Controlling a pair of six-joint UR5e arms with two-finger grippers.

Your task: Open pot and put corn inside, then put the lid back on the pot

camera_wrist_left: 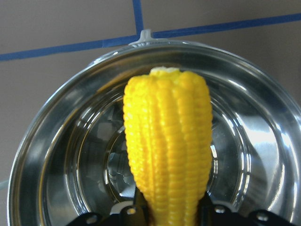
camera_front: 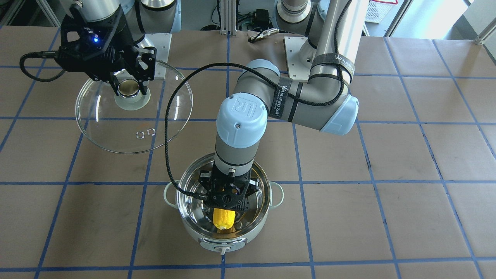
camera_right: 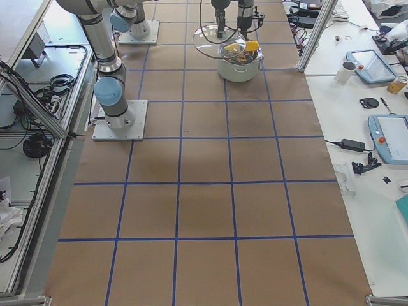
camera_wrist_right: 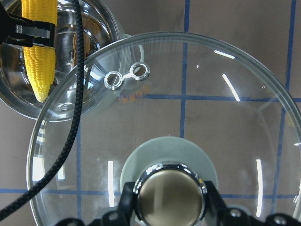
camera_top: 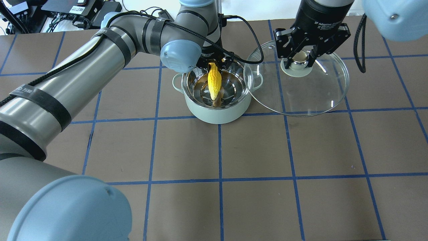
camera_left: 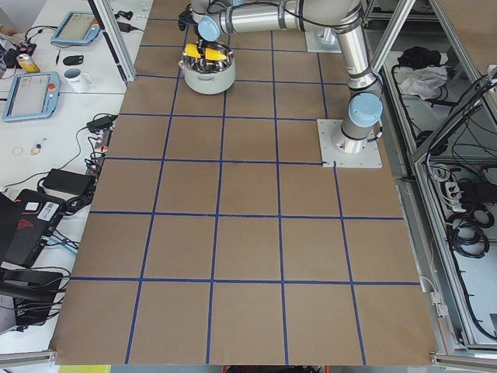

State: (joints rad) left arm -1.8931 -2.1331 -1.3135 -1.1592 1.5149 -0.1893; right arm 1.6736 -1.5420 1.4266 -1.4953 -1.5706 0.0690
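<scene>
Pot [camera_top: 217, 115] stands well out on the table [camera_top: 187, 147] with its lid off, and nothing lies on its steel floor. Corn [camera_top: 214, 82] is in the bowl's mouth but not yet down. It hangs under your left claw [camera_front: 224, 207] with its long axis close to level, at about rim height. The left claw is clamped around the ear's middle, toward the far side of the bowl. In the left wrist view you look down on the ear's side, and the end in view sits inside the rim. The ear is clear of the floor.

As I judge it, your next move turns on this: the corn lies directly below the claw and over the pot's centre. Opening the claw should be enough, with no sideways travel. Let go level, it may knock the wall, but it looks short enough to lie flat.

Just to the right and a little farther off, the lid [camera_top: 301, 93] looks to be held clear of the table by your right claw [camera_front: 130, 88], which is closed around the knob [camera_wrist_right: 170, 195]. In the overhead view the lid's left edge overlaps the pot's right side. The right claw is the one placed to carry it across, but the left arm [camera_front: 240, 128] stands over the pot and would have to clear first.
</scene>
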